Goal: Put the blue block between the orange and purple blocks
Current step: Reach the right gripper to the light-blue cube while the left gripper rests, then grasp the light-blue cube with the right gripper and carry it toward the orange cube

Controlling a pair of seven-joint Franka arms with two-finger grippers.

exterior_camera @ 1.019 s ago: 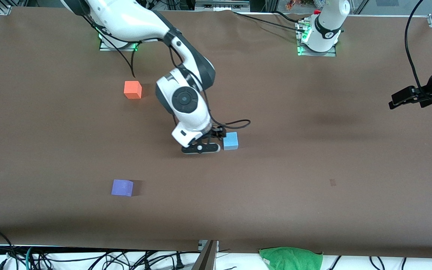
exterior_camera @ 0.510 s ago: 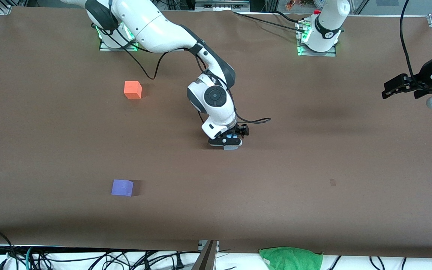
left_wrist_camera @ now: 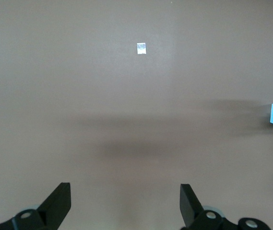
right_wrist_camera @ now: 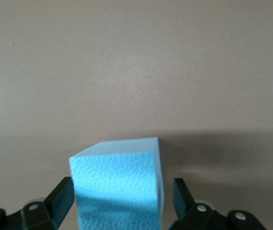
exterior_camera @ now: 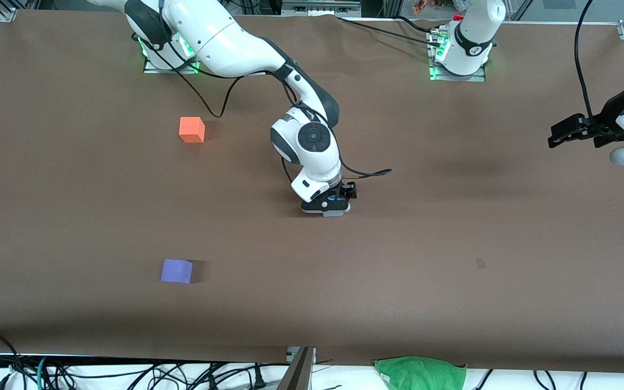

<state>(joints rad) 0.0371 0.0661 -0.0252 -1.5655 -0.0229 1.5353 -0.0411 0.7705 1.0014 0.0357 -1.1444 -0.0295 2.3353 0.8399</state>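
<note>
The right gripper [right_wrist_camera: 122, 191] is low on the worktop [exterior_camera: 453, 244], near its middle. Its fingers are spread, one on each side of the blue block [right_wrist_camera: 117, 182]. A small gap shows beside one finger, so the block is not pinched yet.

To do this step well, the fingers should press flat on the two sides and hold the block in the middle. Then the block will not twist or slip out.

In the front view, the orange block [exterior_camera: 192, 130] sits at 10 o'clock from the blue block. The purple block [exterior_camera: 176, 271] sits at 8 o'clock. The space between them is at 9 o'clock.

The left gripper [exterior_camera: 561, 135] waits with its fingers spread, over the left arm's end of the worktop.
</note>
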